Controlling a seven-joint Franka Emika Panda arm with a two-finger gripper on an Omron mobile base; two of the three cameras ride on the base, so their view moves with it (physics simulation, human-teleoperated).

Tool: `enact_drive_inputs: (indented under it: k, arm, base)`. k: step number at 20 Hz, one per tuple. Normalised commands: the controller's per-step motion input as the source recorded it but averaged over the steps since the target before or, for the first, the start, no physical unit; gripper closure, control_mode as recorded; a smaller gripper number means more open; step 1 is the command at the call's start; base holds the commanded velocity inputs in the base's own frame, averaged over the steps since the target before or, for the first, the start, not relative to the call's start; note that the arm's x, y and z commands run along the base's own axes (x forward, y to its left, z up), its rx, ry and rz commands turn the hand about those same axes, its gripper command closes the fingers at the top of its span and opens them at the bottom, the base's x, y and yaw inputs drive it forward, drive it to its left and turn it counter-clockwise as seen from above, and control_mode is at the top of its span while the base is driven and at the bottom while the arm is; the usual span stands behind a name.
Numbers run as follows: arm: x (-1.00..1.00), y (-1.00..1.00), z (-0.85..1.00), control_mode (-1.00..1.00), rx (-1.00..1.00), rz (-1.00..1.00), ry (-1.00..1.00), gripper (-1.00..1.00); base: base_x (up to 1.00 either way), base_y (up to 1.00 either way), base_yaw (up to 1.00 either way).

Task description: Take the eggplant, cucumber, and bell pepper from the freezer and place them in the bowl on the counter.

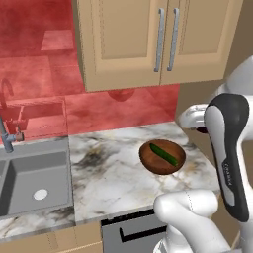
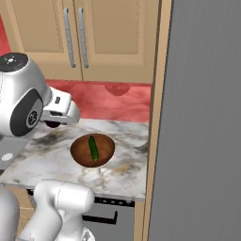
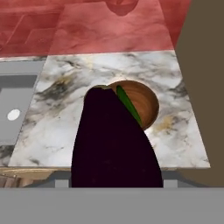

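Observation:
In the hand view the dark purple eggplant looms large in front of the camera and hides the fingertips. My gripper is shut on it and hovers above the counter, up and to the right of the brown bowl. From the right base view, the gripper is up and to the left of the bowl, with a dark bit of eggplant under the hand. The green cucumber lies inside the bowl. The freezer shows its grey door at right. The bell pepper is out of view.
A steel sink with a faucet lies left of the marble slab. Tan wall cabinets hang over the counter before a red backsplash. A grey appliance front sits under the counter edge.

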Motion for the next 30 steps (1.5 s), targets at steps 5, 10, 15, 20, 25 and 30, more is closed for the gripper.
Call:
enact_drive_inputs:
  k: [5, 10, 15, 20, 25, 30]
  arm:
    - [0.6, 0.01, -0.74, -1.0, 0.0, 0.0, 0.0, 1.0]
    - [0.5, 0.0, -0.7, -1.0, 0.0, 0.0, 0.0, 1.0]
    - [0.41, 0.0, -0.63, -1.0, 0.0, 0.0, 0.0, 1.0]
    - [0.55, 0.0, -0.47, -1.0, 0.0, 0.0, 0.0, 1.0]
    - [0.57, 0.0, -0.46, -1.0, 0.0, 0.01, 0.0, 1.0]
    - [0.43, 0.0, -0.38, -1.0, 0.0, 0.01, 0.0, 1.0]
  base:
    - [0.0, 0.0, 0.0]
    - [0.0, 0.0, 0.0]
    - [0.0, 0.0, 0.0]
    - [0.0, 0.0, 0.0]
    - [0.0, 0.0, 0.0]
    - [0.0, 0.0, 0.0]
